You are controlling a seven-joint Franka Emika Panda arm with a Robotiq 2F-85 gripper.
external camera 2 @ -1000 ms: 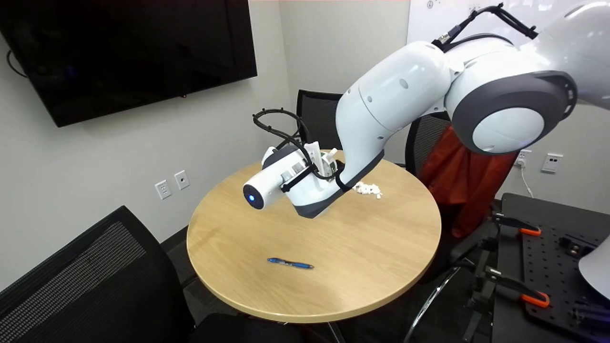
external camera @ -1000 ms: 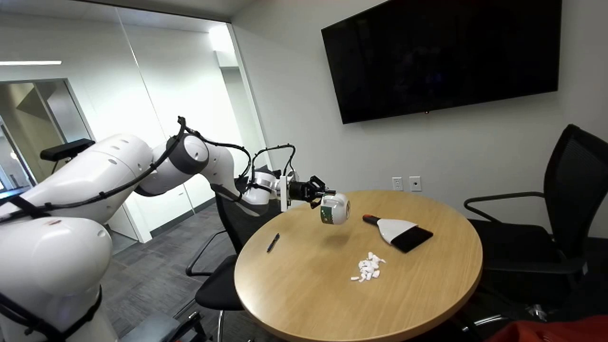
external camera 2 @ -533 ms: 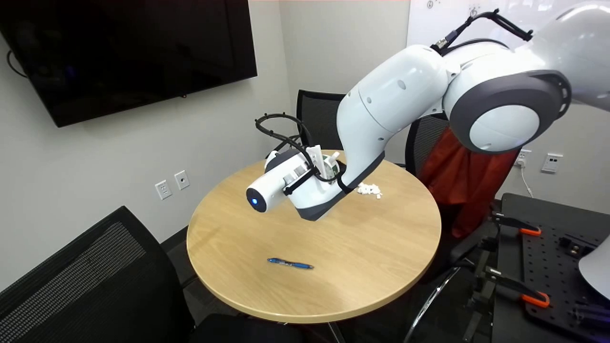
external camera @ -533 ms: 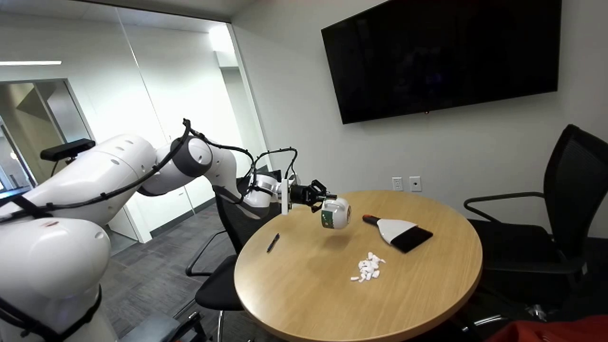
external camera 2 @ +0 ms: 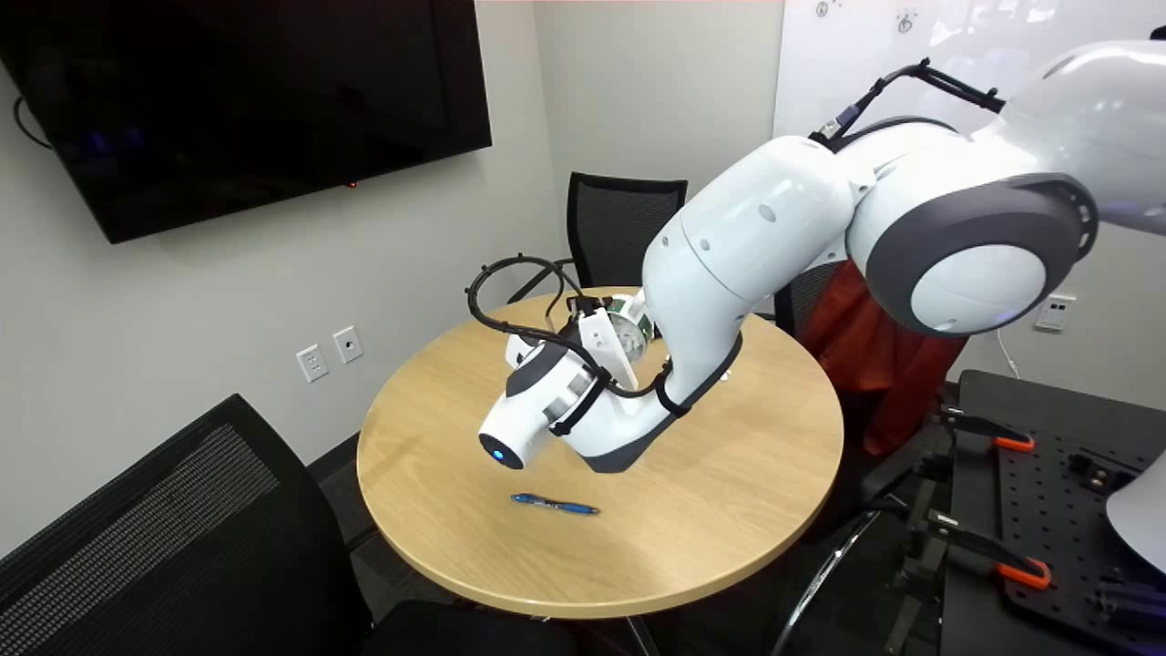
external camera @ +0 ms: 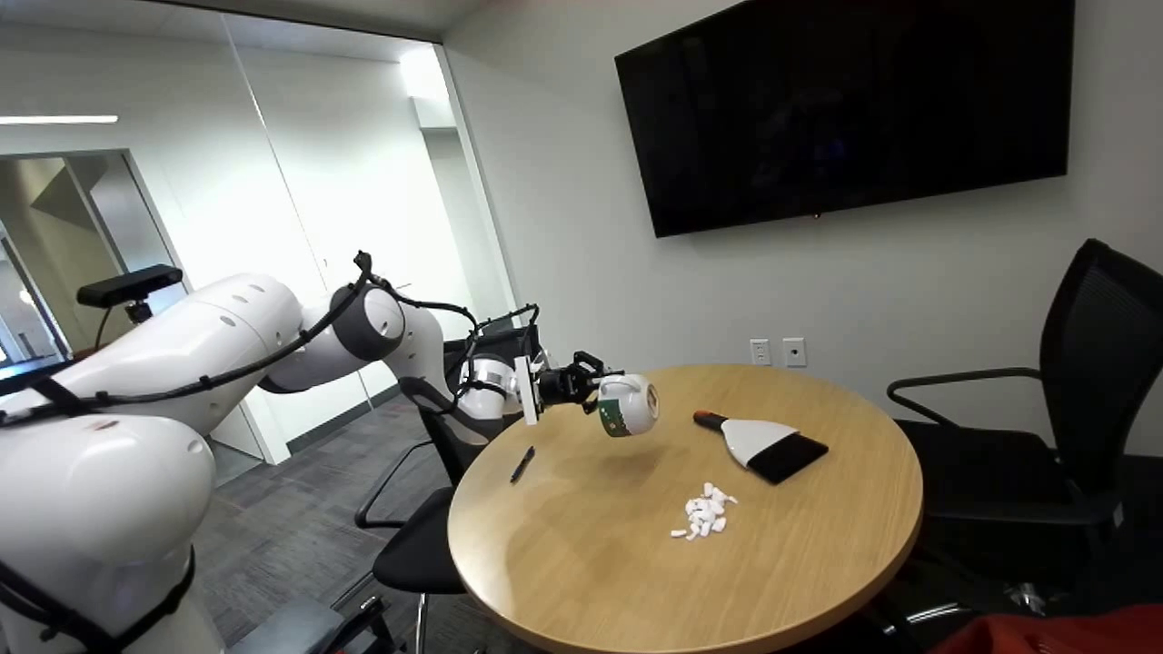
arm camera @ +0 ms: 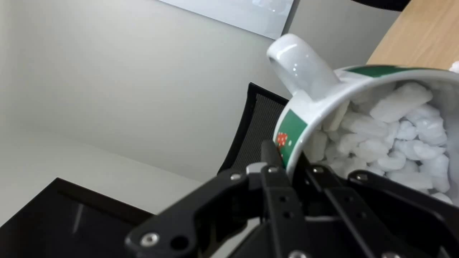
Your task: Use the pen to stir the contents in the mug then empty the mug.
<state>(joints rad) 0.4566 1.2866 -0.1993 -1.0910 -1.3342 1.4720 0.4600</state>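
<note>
While the gripper (arm camera: 288,160) pinches the mug (external camera: 629,406), brush (external camera: 761,443) near white bits (external camera: 705,513), chairs (external camera: 1101,354) around the table (external camera: 591,554)

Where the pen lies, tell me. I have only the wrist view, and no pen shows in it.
Observer: The pen lies on the table in both exterior views.
Operator: Understood. Report clearance below me.
Observer: The mug hangs above the table, apart from it, in an exterior view.
Operator: Good. Name one more thing I miss.
Observer: A flat white-and-black tool lies on the table in an exterior view.
</note>
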